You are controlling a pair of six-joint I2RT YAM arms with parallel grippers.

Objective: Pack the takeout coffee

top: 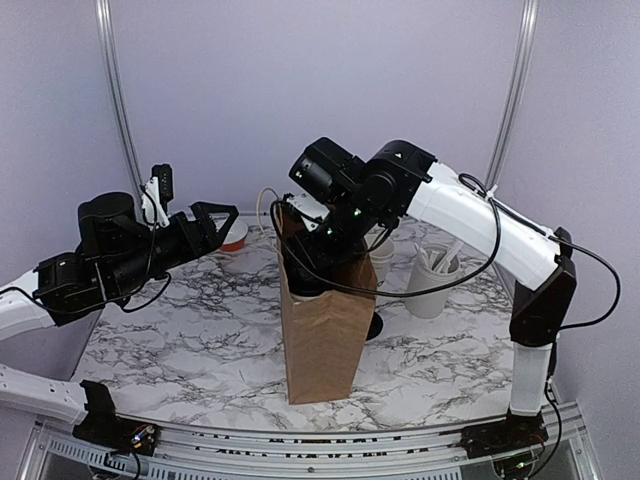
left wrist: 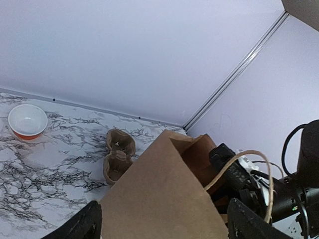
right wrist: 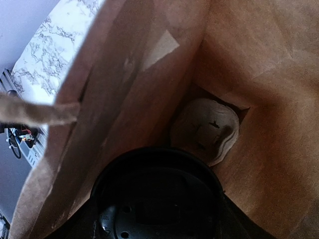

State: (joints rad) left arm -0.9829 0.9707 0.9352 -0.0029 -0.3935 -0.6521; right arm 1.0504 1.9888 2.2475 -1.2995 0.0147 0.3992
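Observation:
A tall brown paper bag point(top: 322, 330) stands open in the middle of the table. My right gripper point(top: 308, 262) reaches down into its mouth. In the right wrist view it point(right wrist: 158, 229) is shut round the takeout coffee, whose round black lid point(right wrist: 159, 189) fills the low centre; the white cup under the lid is hidden. A pale moulded thing point(right wrist: 207, 130) lies at the bag's bottom. My left gripper point(top: 214, 226) is open and empty in the air left of the bag. In its own view its fingertips point(left wrist: 85, 225) straddle the bag's side point(left wrist: 164, 199).
A red and white bowl point(top: 233, 237) sits at the back left, also in the left wrist view point(left wrist: 27, 121). A brown pulp cup carrier point(left wrist: 118, 154) lies behind the bag. A white cylinder of utensils point(top: 433, 278) and stacked white cups point(top: 382, 256) stand to the right.

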